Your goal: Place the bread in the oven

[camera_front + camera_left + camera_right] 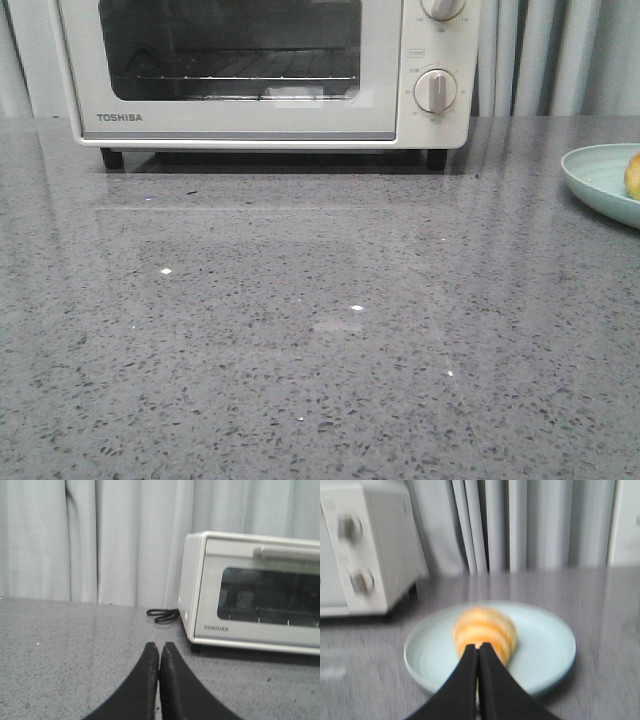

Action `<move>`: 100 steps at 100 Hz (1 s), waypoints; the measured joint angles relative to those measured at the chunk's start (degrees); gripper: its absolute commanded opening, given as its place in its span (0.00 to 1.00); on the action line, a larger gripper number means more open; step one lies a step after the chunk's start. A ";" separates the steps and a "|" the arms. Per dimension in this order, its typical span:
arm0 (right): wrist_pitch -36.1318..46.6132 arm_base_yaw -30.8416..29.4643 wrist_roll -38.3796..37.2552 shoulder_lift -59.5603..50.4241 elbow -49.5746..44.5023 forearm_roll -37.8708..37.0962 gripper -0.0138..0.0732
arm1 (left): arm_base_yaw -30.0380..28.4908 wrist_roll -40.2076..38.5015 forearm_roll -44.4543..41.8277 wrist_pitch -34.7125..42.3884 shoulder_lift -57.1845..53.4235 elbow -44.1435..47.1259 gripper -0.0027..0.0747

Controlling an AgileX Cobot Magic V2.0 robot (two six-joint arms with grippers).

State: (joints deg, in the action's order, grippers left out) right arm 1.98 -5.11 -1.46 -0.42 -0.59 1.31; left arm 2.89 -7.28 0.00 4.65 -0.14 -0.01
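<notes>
Golden bread (pixel 484 629) on pale-blue plate (pixel 545 650), right of closed oven (pixel 250 70); left end effector (pixel 159 655) and right end effector (pixel 478 655) clenched, empty, door needing opening first

I see a cream-white oven (pixel 260 70) with black feet and dark glass, on a grey speckled countertop (pixel 300 330). The bread (pixel 484 631) is golden-yellow with orange-brown bands, lying on a pale mint-blue plate (pixel 545 650). Both grippers' fingers (pixel 150 680) are black. The curtains (pixel 100 540) are pale grey.
</notes>
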 measured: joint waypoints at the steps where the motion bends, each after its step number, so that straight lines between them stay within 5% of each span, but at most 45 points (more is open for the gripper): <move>1: 1.14 0.00 0.00 0.00 0.00 0.00 0.09 | 0.00 0.00 0.38 0.26 0.00 0.00 0.01; 29: 24.79 0.00 -4.39 0.00 0.00 0.03 0.09 | 0.00 -0.33 8.59 4.63 0.00 0.00 0.01; 51: 32.27 0.00 -7.91 0.00 0.00 0.13 0.09 | 0.00 -0.33 10.12 8.33 0.00 0.00 0.01; 100: -11.49 0.00 -8.60 0.31 12.60 0.13 0.09 | 0.00 -0.33 6.41 -3.07 3.12 -12.14 0.01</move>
State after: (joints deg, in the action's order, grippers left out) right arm -9.51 -5.11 -10.06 -0.11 12.01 1.44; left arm 2.89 -7.61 6.41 1.58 2.98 -12.15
